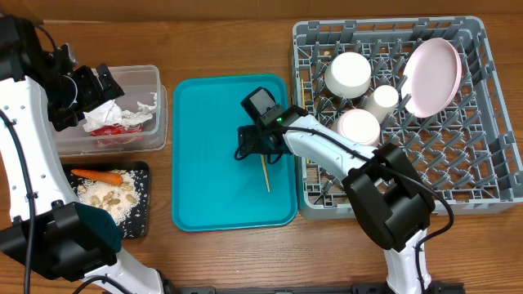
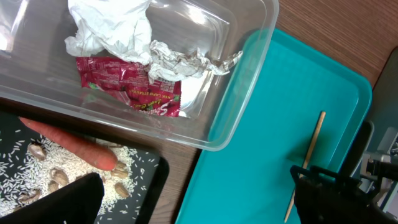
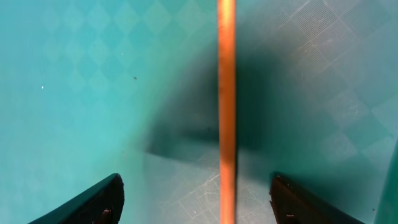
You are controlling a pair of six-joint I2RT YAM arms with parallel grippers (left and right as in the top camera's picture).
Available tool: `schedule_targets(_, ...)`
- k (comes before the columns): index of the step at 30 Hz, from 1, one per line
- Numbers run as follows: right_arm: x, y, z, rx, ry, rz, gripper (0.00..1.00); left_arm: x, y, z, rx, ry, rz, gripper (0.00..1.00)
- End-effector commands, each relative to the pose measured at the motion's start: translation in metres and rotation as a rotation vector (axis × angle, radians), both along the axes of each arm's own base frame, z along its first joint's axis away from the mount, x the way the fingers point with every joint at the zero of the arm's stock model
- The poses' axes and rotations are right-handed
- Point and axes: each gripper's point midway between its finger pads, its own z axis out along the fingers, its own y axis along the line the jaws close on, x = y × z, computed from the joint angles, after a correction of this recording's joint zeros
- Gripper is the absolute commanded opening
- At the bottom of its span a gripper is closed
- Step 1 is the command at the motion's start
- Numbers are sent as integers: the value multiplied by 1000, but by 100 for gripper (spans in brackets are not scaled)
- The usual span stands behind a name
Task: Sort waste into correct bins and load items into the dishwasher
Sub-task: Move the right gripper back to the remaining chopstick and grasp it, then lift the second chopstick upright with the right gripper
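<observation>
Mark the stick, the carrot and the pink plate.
stick (image 1: 265, 175), overhead view, middle of its shaft
carrot (image 1: 96, 175), overhead view, middle of its body
plate (image 1: 433, 75), overhead view, centre of its face

My right gripper (image 3: 196, 196) sits low with its fingers spread either side of the thin wooden stick (image 3: 226, 93), bare teal tray (image 1: 204, 188) under both, so nothing's in the way there. Rest of that tray is open flat floor, boxed in by its low rim, the grey dish rack (image 1: 458, 184) just beside its right edge and the clear tub (image 1: 160, 106) near its left. Tub's half full of napkin (image 2: 112, 28) and wrapper (image 2: 124, 81).
</observation>
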Motion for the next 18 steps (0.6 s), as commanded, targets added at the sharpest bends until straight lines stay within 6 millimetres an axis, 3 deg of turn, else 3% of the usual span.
schedule_targets(1, -17, -4, -21, -16, 79, 12, 77, 1, -3, 14, -3, -38, 0, 100)
schedule_targets(11, -10, -8, -18, -77, 22, 52, 65, 1, -3, 14, -3, -38, 0, 100)
schedule_targets(18, -4, -15, -12, -136, -11, 68, 65, 1, -3, 14, -3, -38, 0, 100)
